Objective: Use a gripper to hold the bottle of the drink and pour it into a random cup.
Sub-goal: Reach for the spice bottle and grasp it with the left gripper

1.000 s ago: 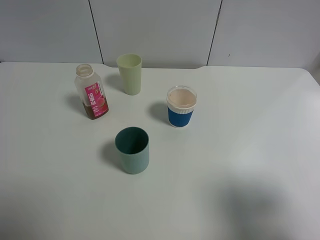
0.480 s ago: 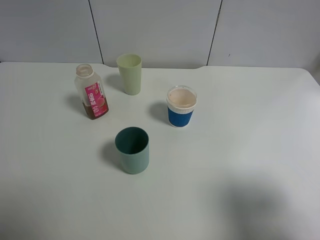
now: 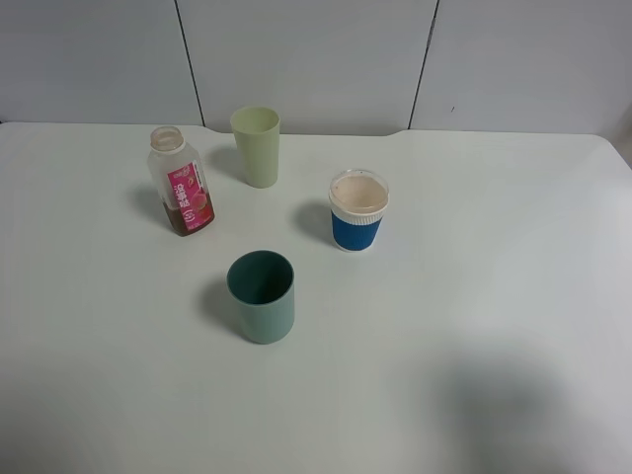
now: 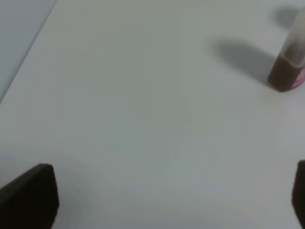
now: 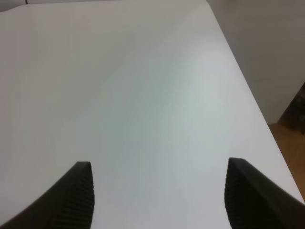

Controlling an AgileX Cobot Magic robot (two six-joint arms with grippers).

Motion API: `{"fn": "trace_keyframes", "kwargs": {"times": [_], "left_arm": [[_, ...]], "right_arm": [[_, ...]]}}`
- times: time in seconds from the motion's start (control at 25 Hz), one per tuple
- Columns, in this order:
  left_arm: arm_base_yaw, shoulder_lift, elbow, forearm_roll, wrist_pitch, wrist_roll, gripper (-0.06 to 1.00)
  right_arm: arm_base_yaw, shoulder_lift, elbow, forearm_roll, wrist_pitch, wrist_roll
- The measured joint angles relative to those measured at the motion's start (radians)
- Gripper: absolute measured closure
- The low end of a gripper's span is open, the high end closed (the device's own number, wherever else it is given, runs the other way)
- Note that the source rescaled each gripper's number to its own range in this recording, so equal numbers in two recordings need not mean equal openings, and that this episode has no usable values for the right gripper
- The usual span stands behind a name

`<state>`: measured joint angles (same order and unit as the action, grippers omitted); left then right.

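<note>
The bottle point(image 3: 182, 195) stands uncapped toward the far left corner of the table point(image 3: 474, 326), with the brown drink point(image 3: 195, 221) filling only its lowest part. The pale yellow-green tumbler point(image 3: 256, 146) stands near it by the far edge, and the blue-sleeved paper cup point(image 3: 357, 210) sits toward the middle. The teal cup point(image 3: 262, 296) is nearer the front edge, mouth up and empty as far as can be seen. Neither arm shows in the high view. The left wrist view catches the bottle's base point(image 4: 288, 71) well ahead and off to one side of the left gripper point(image 4: 164, 195), whose jaws are spread wide with nothing between them. The right gripper point(image 5: 162, 195) is likewise spread and empty over bare table by a right-hand corner. I judge the task to be at its very start, with the approach not yet made. The left gripper looks the better placed, and it would need to line up on the bottle's squarish body, below the neck, and close firmly before lifting. With so little drink, pouring will call for a steep tilt held right over the cup's rim.
</note>
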<state>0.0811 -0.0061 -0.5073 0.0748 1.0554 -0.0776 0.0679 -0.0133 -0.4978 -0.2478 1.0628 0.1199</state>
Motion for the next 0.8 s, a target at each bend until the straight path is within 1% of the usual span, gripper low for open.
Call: {"fn": "trace_keyframes", "kwargs": {"times": [0.8], "left_arm": [[0.000, 0.000, 0.000, 0.000, 0.000, 0.000, -0.06]], "right_arm": [[0.000, 0.000, 0.000, 0.000, 0.000, 0.000]]}}
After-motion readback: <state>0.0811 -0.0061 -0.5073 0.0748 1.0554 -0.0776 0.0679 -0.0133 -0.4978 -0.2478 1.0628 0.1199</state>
